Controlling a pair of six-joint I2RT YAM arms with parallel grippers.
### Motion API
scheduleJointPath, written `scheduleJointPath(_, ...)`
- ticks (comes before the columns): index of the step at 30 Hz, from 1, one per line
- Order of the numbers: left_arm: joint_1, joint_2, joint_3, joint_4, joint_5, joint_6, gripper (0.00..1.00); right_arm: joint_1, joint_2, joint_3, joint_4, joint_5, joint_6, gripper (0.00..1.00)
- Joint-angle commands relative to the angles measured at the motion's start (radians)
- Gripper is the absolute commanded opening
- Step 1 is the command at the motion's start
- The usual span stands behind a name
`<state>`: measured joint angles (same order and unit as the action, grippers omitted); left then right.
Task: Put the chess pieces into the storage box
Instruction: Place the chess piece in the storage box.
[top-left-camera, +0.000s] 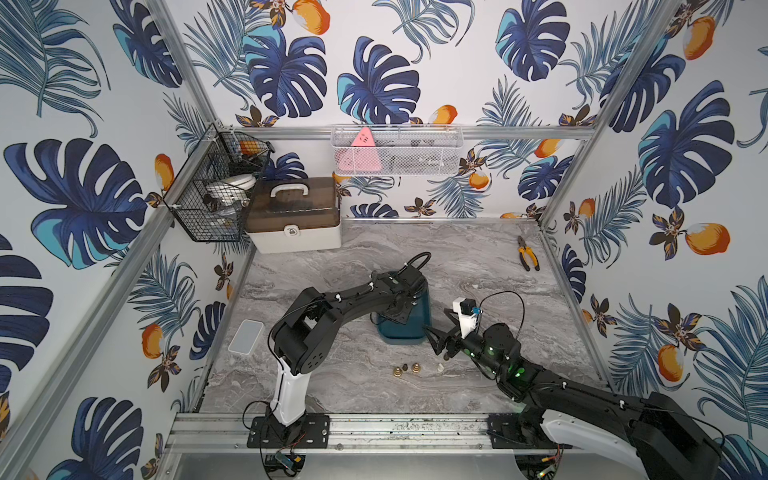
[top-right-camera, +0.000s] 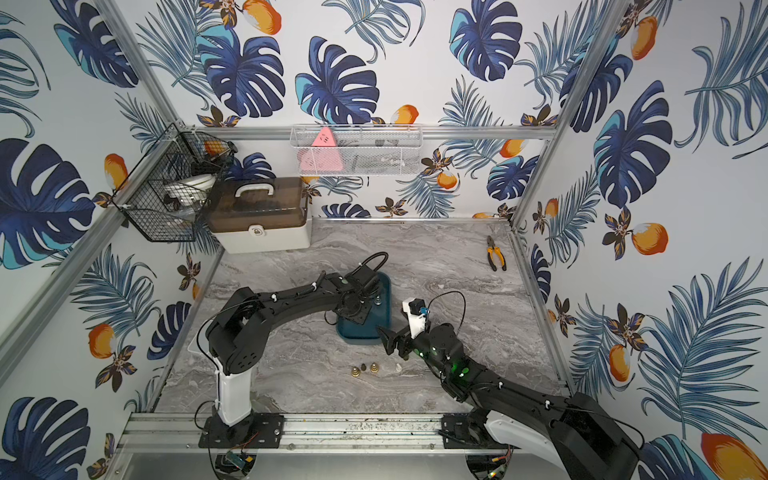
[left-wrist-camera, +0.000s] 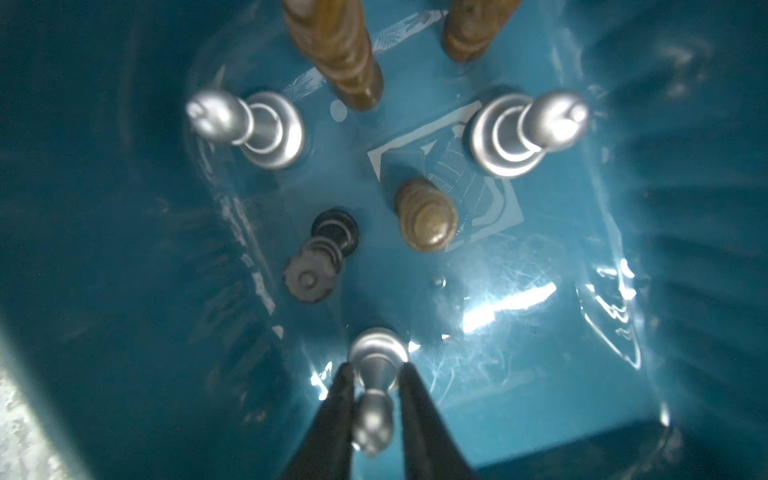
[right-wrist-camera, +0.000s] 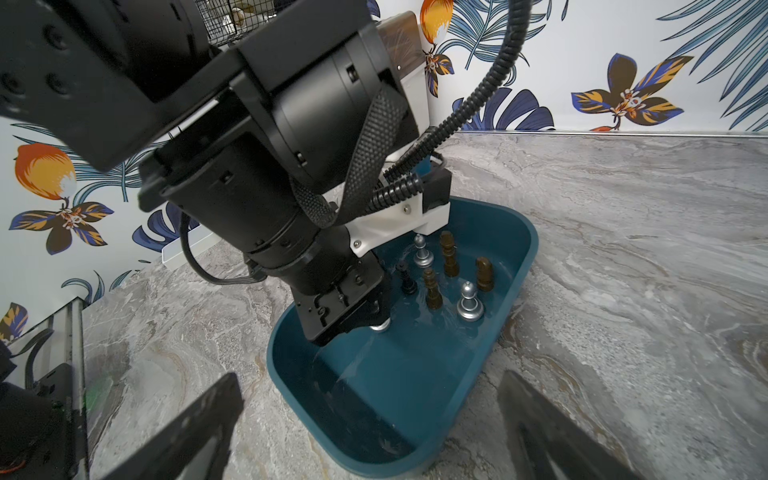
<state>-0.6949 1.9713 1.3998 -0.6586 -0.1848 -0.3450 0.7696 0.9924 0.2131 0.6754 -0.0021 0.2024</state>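
The teal storage box (top-left-camera: 420, 309) (top-right-camera: 361, 334) (right-wrist-camera: 527, 253) sits mid-table. My left gripper (left-wrist-camera: 376, 368) reaches down inside it. Its fingers stand narrowly apart on either side of a silver pawn (left-wrist-camera: 377, 353), which stands on the box floor (left-wrist-camera: 519, 365). Several more chess pieces stand in the box: two silver (left-wrist-camera: 257, 129) (left-wrist-camera: 519, 133), brown ones (left-wrist-camera: 428, 216) (right-wrist-camera: 449, 253) and a black one (left-wrist-camera: 320, 257). On the table in front lie two golden pieces (top-left-camera: 397, 371) (top-left-camera: 415, 367), a dark one (top-left-camera: 405, 368) and a white one (top-left-camera: 440, 367). My right gripper (top-left-camera: 436, 322) (right-wrist-camera: 370, 380) hovers wide open and empty at the box's near right corner.
A white case with a brown lid (top-left-camera: 293, 216) stands at the back left under a black wire basket (top-left-camera: 212, 195). Yellow-handled pliers (top-left-camera: 527, 252) lie at the back right. A pale flat rectangular lid (top-left-camera: 246, 336) lies by the left wall. A white mesh basket (top-left-camera: 395, 149) hangs on the back rail.
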Motion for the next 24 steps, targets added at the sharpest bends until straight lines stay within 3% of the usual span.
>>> scheduleJointPath(1, 0.003, -0.009, 0.003, -0.004, -0.001, -0.003, 0.31, 0.001, 0.001, 0.009, 0.006, -0.003, 0.011, 0.98)
scheduleJointPath(8, 0.002, -0.065, 0.023, -0.015, -0.016, -0.008, 0.40, 0.000, 0.004, 0.016, -0.005, 0.000, 0.011, 0.98)
scheduleJointPath(13, 0.003, -0.194, -0.020, 0.022, -0.030, -0.015, 0.44, 0.000, 0.038, 0.063, -0.065, -0.012, 0.030, 0.99)
scheduleJointPath(18, 0.003, -0.377, -0.124, 0.069, 0.000, 0.009, 0.49, -0.001, 0.073, 0.296, -0.468, 0.022, 0.109, 0.95)
scheduleJointPath(24, 0.013, -0.657, -0.316, 0.118, 0.094, 0.041, 0.51, 0.003, 0.163, 0.505, -0.857, -0.090, 0.181, 0.72)
